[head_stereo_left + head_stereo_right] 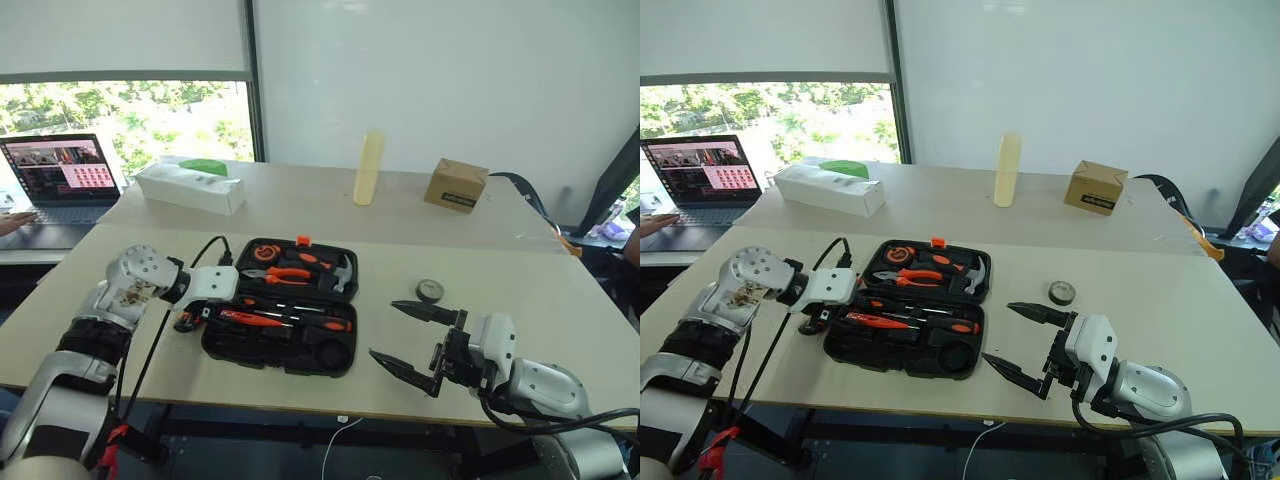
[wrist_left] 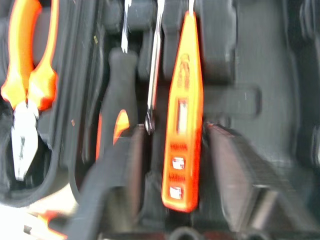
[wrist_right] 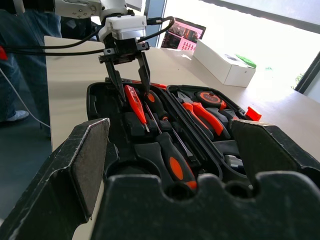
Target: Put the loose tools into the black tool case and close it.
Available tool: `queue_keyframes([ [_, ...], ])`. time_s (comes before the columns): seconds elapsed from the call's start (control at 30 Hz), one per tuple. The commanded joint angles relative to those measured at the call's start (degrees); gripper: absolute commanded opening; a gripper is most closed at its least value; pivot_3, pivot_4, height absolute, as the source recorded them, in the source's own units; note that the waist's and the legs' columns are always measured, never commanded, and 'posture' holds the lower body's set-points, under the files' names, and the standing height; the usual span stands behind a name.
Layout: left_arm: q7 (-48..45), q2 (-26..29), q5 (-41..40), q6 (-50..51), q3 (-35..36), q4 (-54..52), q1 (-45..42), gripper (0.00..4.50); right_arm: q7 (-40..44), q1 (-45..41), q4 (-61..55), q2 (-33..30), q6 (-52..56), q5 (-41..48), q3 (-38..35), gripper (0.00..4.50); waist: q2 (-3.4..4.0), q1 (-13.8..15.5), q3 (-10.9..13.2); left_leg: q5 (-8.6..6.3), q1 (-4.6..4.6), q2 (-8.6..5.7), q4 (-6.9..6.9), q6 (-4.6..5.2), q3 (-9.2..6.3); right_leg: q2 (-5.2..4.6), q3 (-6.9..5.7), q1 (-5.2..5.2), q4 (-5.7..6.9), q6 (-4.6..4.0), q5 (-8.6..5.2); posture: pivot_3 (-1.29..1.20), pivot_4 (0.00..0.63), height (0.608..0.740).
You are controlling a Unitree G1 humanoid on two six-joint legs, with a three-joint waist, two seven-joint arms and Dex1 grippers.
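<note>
The black tool case (image 1: 282, 368) lies open on the table in front of me. My left gripper (image 3: 131, 82) hangs over the case's left end. It is open, one finger on each side of the slim orange tester screwdriver (image 2: 182, 145), which lies in its slot with a gap to both fingers. Beside it lie a short black-and-orange screwdriver (image 2: 117, 125) and a long one (image 1: 322, 323). The small black tape roll (image 1: 430, 290) sits on the table to the right of the case. My right gripper (image 1: 385, 330) is wide open and empty, level, between the case and the roll.
Orange-handled pliers (image 1: 285, 275) and a small hammer (image 1: 343, 272) rest in the case's far half. On the rear table stand a white oblong box (image 1: 190, 187), a pale cylinder (image 1: 368, 168) and a cardboard box (image 1: 456, 185). A laptop (image 1: 62, 180) with a person's hand (image 1: 12, 222) is at far left.
</note>
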Motion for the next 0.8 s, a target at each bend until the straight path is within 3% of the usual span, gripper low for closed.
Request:
queue_keyframes([
  [0.03,-4.7,1.5,-7.3,4.5,4.2,-5.8,-0.4,2.37,0.5,-0.4,-0.4,-0.2,-1.6,0.5,-1.1,4.50,0.00,0.0,0.0,0.00,-0.06,-0.01,0.03,0.00,0.00,-0.01,0.00,-0.06,0.01,0.00,0.00,0.00,0.150,0.740],
  [0.17,-4.1,2.3,-8.5,7.3,5.8,-6.0,-0.1,2.37,0.7,-0.7,0.2,-0.1,-1.8,0.5,-0.9,4.50,0.00,0.0,0.0,-0.03,-0.10,-0.03,0.06,0.04,0.02,-0.02,0.01,-0.08,-0.02,0.04,-0.02,0.00,0.150,0.740],
  [0.27,-2.3,2.0,-7.7,6.8,5.8,-4.2,1.0,1.74,0.8,-1.2,0.7,0.3,-1.9,0.2,-0.3,4.50,0.00,0.0,0.0,-0.03,-0.07,-0.04,0.05,0.05,0.01,-0.02,0.01,-0.06,0.00,0.04,-0.02,0.00,0.150,0.740],
  [0.33,-1.9,2.0,-7.1,6.2,5.2,-3.9,2.4,0.86,0.8,-1.5,0.9,0.4,-2.0,0.1,-0.1,4.50,0.00,-0.1,0.0,-0.03,-0.04,-0.04,0.06,0.05,0.01,-0.02,0.02,-0.05,0.01,0.04,-0.02,0.00,0.150,0.740],
  [0.37,-1.3,2.0,-6.6,5.6,4.9,-3.9,3.1,0.72,0.9,-1.6,1.0,0.5,-2.0,0.1,0.0,4.50,0.00,-0.1,0.0,-0.03,-0.03,-0.04,0.06,0.05,0.01,-0.02,0.03,-0.05,0.02,0.04,-0.02,0.00,0.150,0.740],
  [0.43,-0.1,1.7,-6.5,6.7,4.8,-4.3,4.2,0.01,0.9,-1.7,1.1,0.5,-2.0,0.2,0.0,4.50,0.01,0.0,0.0,-0.03,-0.05,-0.03,0.06,0.05,0.01,-0.01,0.03,-0.06,0.02,0.04,-0.02,0.00,0.150,0.740],
  [0.8,4.1,0.1,-3.6,8.1,3.3,-5.0,7.6,0.01,1.5,-2.3,1.5,0.6,-2.0,0.2,0.1,4.50,0.01,0.1,0.0,-0.03,-0.02,-0.07,0.06,0.05,0.01,-0.05,0.01,-0.01,0.03,0.04,-0.02,0.00,0.150,0.740],
])
